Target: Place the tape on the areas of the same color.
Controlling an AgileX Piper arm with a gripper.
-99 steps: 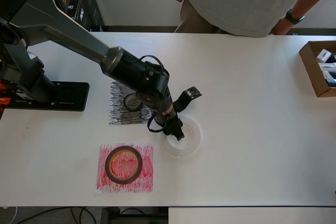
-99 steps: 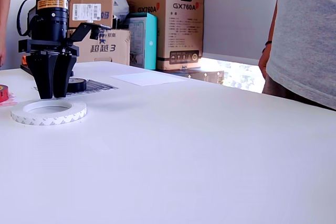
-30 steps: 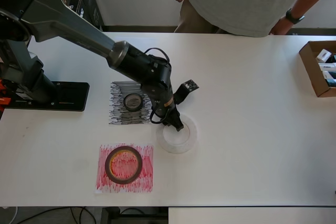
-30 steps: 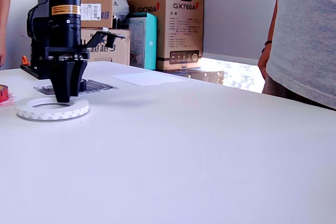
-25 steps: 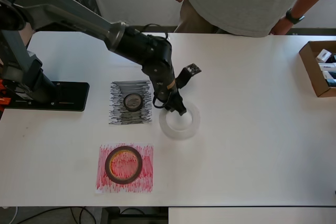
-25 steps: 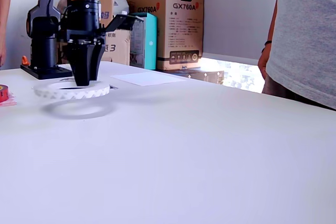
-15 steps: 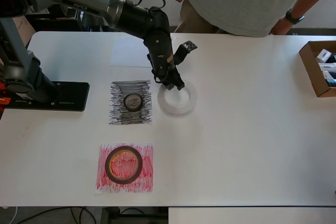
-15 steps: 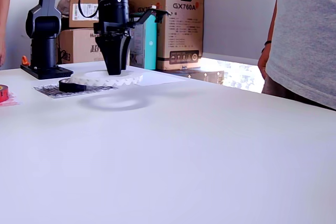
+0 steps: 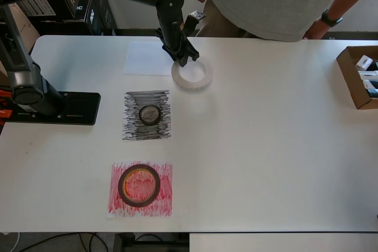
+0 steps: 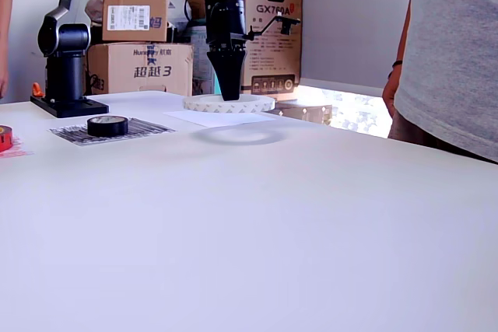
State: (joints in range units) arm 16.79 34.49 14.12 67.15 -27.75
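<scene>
My gripper [image 9: 182,58] [image 10: 230,92] is shut on the far-left rim of the translucent white tape roll [image 9: 192,75] [image 10: 229,104] and holds it in the air, just right of the plain white sheet [image 9: 146,58] [image 10: 216,117] in the overhead view. The small black tape roll [image 9: 150,114] [image 10: 107,125] lies on the black scribbled patch [image 9: 147,115] [image 10: 117,132]. The dark-red roll with yellowish core [image 9: 139,185] lies on the red scribbled patch [image 9: 140,189]; only its edge [image 10: 4,138] shows at the exterior view's left.
A person [image 9: 277,1] stands at the table's far edge, close to the arm. An open cardboard box [image 9: 358,76] sits at the overhead view's right edge. The arm's black base [image 9: 53,108] is at the left. Cartons [image 10: 257,29] stand behind the table.
My gripper closed on the white roll, lifted it off the table, and carried it away from the black patch to the far side, beside the white sheet.
</scene>
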